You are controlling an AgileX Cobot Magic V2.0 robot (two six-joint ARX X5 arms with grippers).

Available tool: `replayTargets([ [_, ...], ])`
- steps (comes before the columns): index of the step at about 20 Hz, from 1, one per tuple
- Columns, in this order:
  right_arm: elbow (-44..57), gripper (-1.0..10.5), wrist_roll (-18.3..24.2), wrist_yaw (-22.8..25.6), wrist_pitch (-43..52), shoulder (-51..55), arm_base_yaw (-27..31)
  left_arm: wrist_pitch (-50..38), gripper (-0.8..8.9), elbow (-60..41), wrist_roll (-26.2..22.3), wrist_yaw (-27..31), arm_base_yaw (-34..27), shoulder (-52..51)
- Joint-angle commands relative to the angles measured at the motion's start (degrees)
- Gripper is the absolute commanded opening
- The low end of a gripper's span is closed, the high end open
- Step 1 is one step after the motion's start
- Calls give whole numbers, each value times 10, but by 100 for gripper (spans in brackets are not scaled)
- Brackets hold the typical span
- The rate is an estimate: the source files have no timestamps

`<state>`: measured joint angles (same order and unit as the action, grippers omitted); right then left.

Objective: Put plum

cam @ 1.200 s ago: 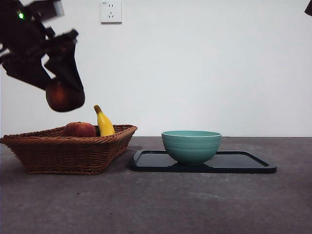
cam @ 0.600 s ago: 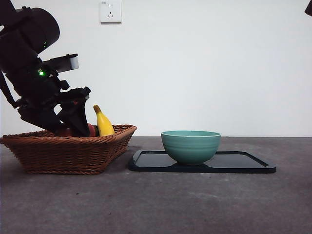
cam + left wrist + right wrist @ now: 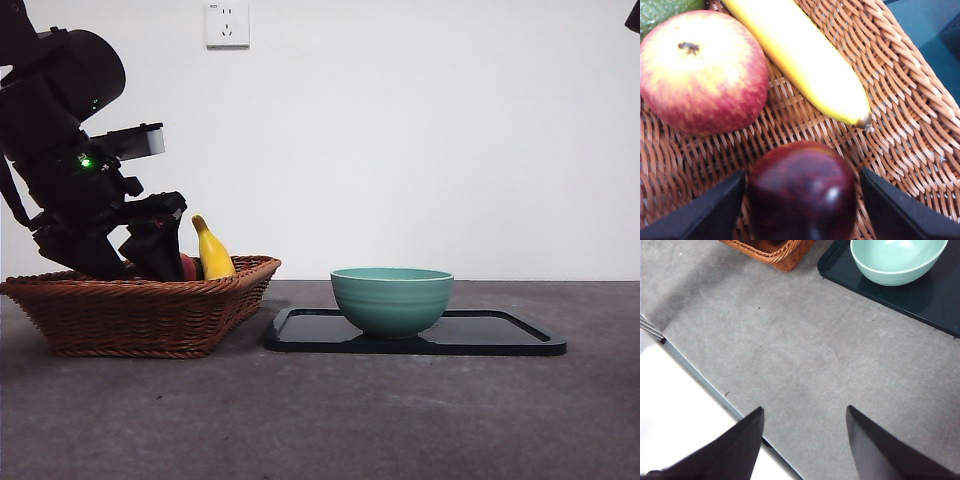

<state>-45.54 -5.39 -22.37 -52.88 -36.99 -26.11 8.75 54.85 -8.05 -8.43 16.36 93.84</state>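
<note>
The plum [image 3: 802,192], dark maroon and glossy, rests on the woven floor of the wicker basket [image 3: 910,120] in the left wrist view. My left gripper [image 3: 802,175] straddles it, jaws open, with a thin strip of wicker showing on each side of the fruit. In the front view that gripper [image 3: 150,255] reaches down into the basket [image 3: 140,315] at the left, and the plum is hidden behind the arm and rim. My right gripper [image 3: 805,412] hangs open and empty above bare table, showing only as a black tip [image 3: 633,15] in the front view.
A red-yellow apple [image 3: 702,70], a banana [image 3: 805,65] and a green fruit [image 3: 665,10] share the basket. A teal bowl [image 3: 392,298] stands on a black tray [image 3: 500,335] to the basket's right. The table edge [image 3: 700,380] runs below the right gripper.
The left arm came down from above the basket with the plum and lowered it inside. Since half a second ago it has barely moved.
</note>
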Motion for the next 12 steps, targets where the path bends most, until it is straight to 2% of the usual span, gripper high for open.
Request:
replayTargets([
  [1, -4, 262, -4, -1, 6, -2, -3, -6, 378, 8, 1, 1, 1, 6],
  [6, -4, 262, -4, -1, 6, -2, -3, -6, 378, 8, 2, 1, 2, -36],
  [12, -4, 262, -3, -1, 6, -2, -3, 26, 375, 8, 14, 0, 7, -139],
])
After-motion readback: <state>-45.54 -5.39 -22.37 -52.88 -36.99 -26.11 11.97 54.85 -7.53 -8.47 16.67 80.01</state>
